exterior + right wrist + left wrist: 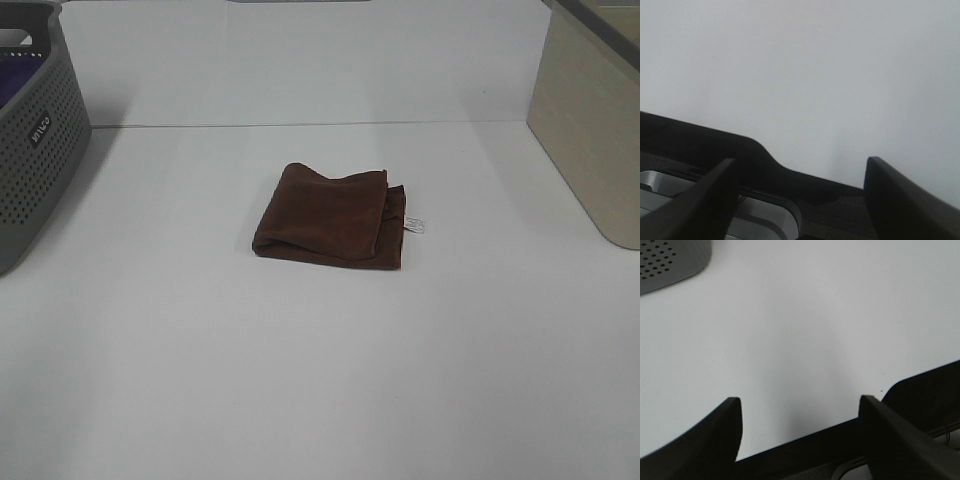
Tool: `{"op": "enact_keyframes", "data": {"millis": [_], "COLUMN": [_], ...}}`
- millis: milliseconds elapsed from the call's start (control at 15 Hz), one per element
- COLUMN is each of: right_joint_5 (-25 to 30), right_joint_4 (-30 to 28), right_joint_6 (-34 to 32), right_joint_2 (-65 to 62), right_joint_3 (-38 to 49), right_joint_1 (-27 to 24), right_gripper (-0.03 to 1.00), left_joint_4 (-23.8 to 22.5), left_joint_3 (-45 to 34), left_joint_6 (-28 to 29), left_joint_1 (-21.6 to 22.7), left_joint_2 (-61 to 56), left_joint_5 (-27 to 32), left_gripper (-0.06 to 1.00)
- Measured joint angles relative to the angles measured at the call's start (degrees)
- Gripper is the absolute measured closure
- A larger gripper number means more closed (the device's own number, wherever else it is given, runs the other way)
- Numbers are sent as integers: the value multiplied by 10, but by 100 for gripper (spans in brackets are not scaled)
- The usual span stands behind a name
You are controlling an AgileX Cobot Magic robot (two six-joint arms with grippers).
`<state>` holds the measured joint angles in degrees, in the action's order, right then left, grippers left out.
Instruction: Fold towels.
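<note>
Folded brown towel [330, 217] (white tag [415, 224] showing) lies mid-table [320, 380], seemingly untouched.

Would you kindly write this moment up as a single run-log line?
brown towel: folded, mid-table, white tag on right | left tool: open, empty | right tool: open, empty | grey basket: far left

Only readable text we find: raised lettering on the side wall of the grey perforated basket [35, 130] at the left edge of the exterior high view. It looks like "IRIS" or similar, but it's tilted and too small for us to confirm. The small white tag [413, 223] on the dark brown towel [330, 215] shows no legible print. Both wrist views carry no text.
</note>
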<state>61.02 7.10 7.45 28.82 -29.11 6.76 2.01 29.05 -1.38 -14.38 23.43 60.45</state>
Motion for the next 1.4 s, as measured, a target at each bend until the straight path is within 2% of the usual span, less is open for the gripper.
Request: {"op": "enact_keyframes", "data": {"millis": [267, 400, 600, 667, 867, 1133, 1400], "right_joint_5": [1, 1, 1, 1, 1, 1, 1], "right_joint_4": [1, 1, 1, 1, 2, 5, 11], "right_joint_6": [0, 0, 1, 1, 1, 1, 1], "right_joint_2": [-44, -81, -155, -179, -237, -252, -290], "right_joint_3": [0, 0, 0, 1, 1, 1, 2], "right_joint_1": [0, 0, 0, 0, -1, -68, -69], "right_gripper": [29, 29, 29, 29, 29, 29, 29], "left_joint_4": [0, 1, 1, 1, 1, 0, 0], "left_joint_3": [0, 0, 0, 0, 0, -1, -3], "left_joint_6": [0, 0, 0, 0, 0, 0, 0], "left_joint_1": [2, 37, 119, 130, 133, 123, 122], "left_joint_2": [-16, -54, -135, -163, -229, -237, -237], "left_joint_5": [0, -1, -1, 0, 0, 0, 0], "left_gripper": [31, 31, 31, 31, 31, 31, 31]}}
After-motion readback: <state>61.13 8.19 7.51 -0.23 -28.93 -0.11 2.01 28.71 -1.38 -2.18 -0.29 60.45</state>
